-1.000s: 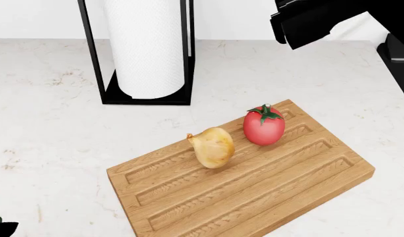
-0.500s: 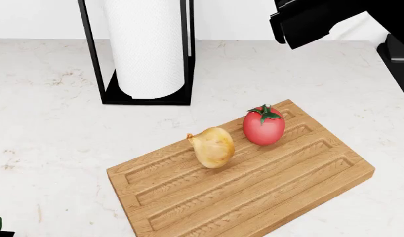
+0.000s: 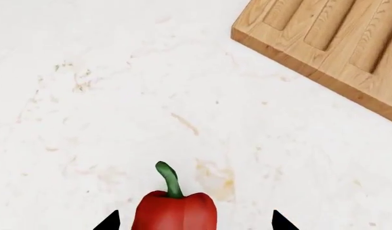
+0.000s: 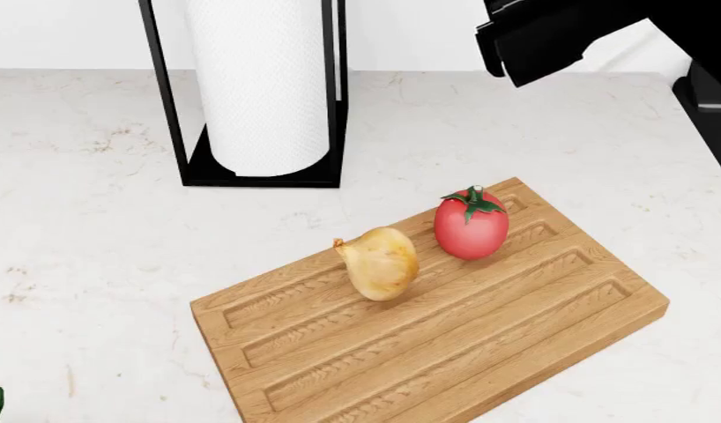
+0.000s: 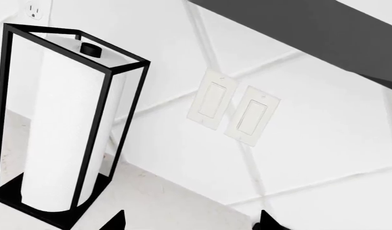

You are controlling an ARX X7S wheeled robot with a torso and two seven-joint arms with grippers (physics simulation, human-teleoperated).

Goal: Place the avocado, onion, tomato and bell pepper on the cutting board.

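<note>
Glossy lobed bell pepper, grooved wooden cutting board.

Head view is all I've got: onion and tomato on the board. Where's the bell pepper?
Observer: The left wrist view shows the bell pepper between the left hand's fingertips, over bare counter.
Operator: Gripped?
Observer: Can't tell; only the fingertips show, apart from the pepper's sides.
Operator: Board nearby?
Observer: A corner of the cutting board shows ahead of the pepper, with counter between.
Operator: Right hand?
Observer: Its camera faces the wall: paper towel holder and two switches.
</note>
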